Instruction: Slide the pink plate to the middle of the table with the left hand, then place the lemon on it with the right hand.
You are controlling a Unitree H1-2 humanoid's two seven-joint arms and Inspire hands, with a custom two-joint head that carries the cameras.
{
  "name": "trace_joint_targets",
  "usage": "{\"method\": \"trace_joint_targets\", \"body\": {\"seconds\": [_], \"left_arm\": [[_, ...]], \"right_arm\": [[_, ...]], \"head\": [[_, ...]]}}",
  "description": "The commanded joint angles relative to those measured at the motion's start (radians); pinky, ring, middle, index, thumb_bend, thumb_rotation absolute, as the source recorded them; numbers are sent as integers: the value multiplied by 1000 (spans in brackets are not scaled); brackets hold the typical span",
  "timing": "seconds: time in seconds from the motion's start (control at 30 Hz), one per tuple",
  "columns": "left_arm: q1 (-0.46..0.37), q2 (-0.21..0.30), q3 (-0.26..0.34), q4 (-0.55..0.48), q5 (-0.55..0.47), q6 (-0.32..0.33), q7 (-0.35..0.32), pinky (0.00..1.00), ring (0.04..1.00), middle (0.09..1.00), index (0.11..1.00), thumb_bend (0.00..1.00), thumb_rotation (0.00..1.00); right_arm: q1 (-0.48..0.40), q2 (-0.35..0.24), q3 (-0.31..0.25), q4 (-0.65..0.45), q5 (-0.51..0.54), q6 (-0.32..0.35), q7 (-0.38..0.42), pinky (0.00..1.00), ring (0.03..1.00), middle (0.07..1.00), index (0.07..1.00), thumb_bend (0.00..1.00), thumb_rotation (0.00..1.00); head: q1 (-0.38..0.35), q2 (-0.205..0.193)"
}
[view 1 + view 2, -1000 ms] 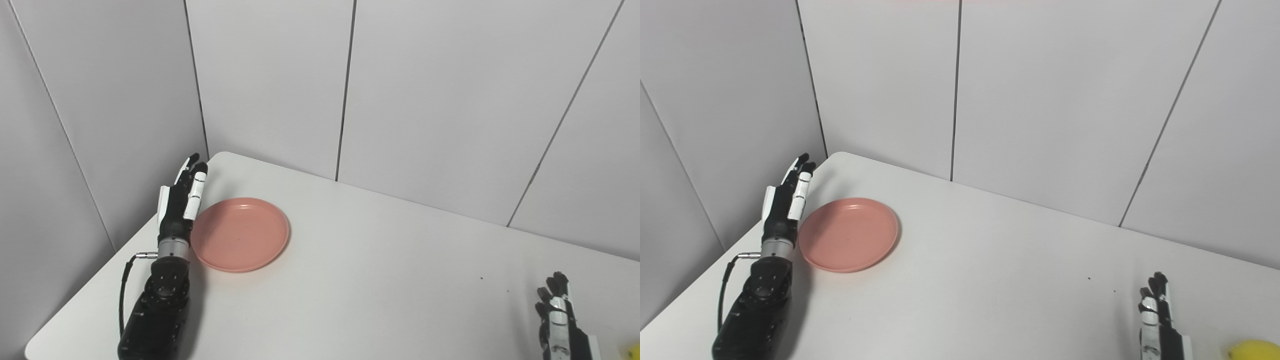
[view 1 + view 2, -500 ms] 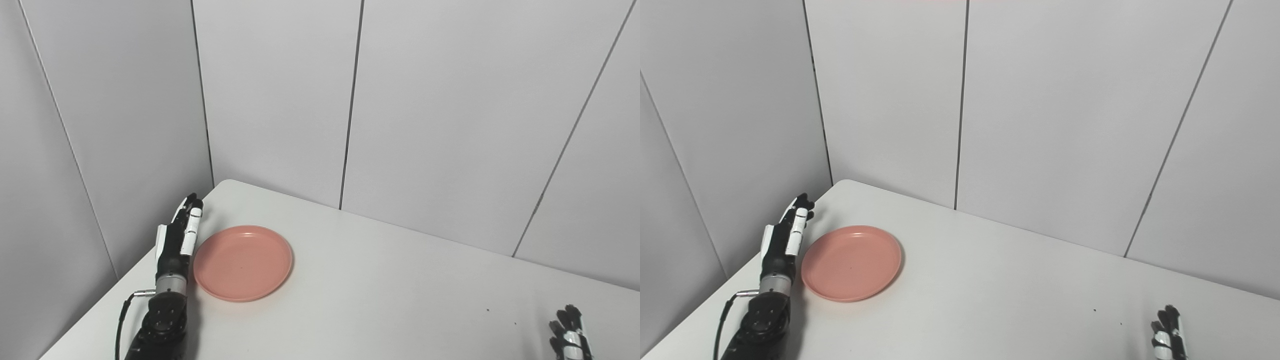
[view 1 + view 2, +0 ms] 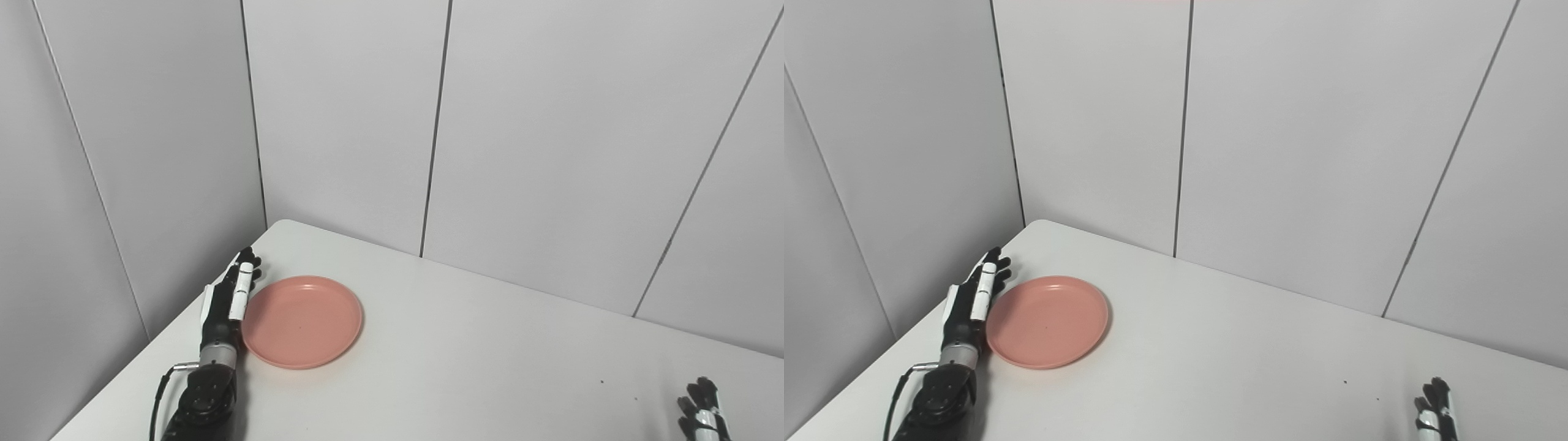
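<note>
Pink plate (image 3: 301, 321) at far left of table (image 3: 465, 361), empty. Left hand (image 3: 228, 303) flat, fingers extended, against plate's left rim. Right hand (image 3: 1434, 416) near right edge, state unclear. Lemon out of view. Plate likely light, rigid, slippery: push at rim.

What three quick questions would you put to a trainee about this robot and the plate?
1. True or false: the round pink plastic plate holds a lemon.
2. Which hand is beside the plate: A the left hand, B the right hand?
3. Fill in: the plate lies near the white table's far ____ corner.

Key: 1 false, it is empty. 2 A, flat along its left rim. 3 left.
</note>
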Motion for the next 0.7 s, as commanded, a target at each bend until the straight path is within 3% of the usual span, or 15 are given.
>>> {"method": "trace_joint_targets", "body": {"seconds": [0.0, 0.67], "left_arm": [[-6, 5, -18, -16, 9, -20, -19, 931, 864, 871, 882, 646, 1000], [14, -31, -84, -80, -43, 21, -70, 874, 849, 871, 904, 677, 1000]], "right_arm": [[-12, 2, -3, -44, 1, 11, 0, 997, 963, 969, 973, 417, 1000], [-4, 15, 0, -77, -14, 41, -6, 979, 952, 959, 962, 434, 1000]], "head": [[-1, 1], [-14, 23]]}}
